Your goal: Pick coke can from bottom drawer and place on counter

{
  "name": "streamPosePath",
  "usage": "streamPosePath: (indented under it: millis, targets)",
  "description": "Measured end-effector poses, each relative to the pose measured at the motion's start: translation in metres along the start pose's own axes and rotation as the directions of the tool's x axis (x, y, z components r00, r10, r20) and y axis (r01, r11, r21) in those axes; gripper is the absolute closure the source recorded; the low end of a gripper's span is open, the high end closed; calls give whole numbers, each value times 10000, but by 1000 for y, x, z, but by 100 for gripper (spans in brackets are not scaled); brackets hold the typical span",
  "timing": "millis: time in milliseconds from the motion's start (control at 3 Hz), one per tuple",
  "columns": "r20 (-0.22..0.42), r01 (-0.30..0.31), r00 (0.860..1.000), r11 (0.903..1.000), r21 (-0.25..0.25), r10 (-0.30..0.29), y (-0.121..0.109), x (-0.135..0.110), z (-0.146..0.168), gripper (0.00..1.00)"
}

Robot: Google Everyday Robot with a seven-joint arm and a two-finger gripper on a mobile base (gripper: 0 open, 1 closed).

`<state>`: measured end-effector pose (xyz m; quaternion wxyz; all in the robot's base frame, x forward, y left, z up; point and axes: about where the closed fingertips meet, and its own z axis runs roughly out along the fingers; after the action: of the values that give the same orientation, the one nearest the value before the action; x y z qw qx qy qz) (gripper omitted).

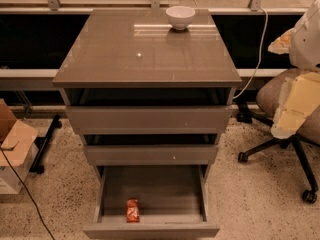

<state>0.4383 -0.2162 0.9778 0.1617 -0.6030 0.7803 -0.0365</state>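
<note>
The coke can (132, 210) is small and red-orange. It stands near the front left of the grey inside of the bottom drawer (150, 230), which is pulled open. The counter (125, 54) is the glossy grey-brown top of the cabinet above it. My gripper (289, 119) is pale yellowish and hangs at the far right, beside the cabinet at about the height of the upper drawers. It is well away from the can and above it, and it holds nothing that I can see.
A white bowl (180, 17) sits at the back of the counter. The two upper drawers (147, 119) stand slightly out. An office chair (272, 96) is right of the cabinet, behind my gripper. A cardboard box (12, 149) and a cable lie at the left.
</note>
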Motion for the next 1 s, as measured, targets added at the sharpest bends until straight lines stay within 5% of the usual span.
streamPosePath:
  millis: [1000]
  targets:
    - [762,42,9971,9998,-203,-27,3,1,28,0]
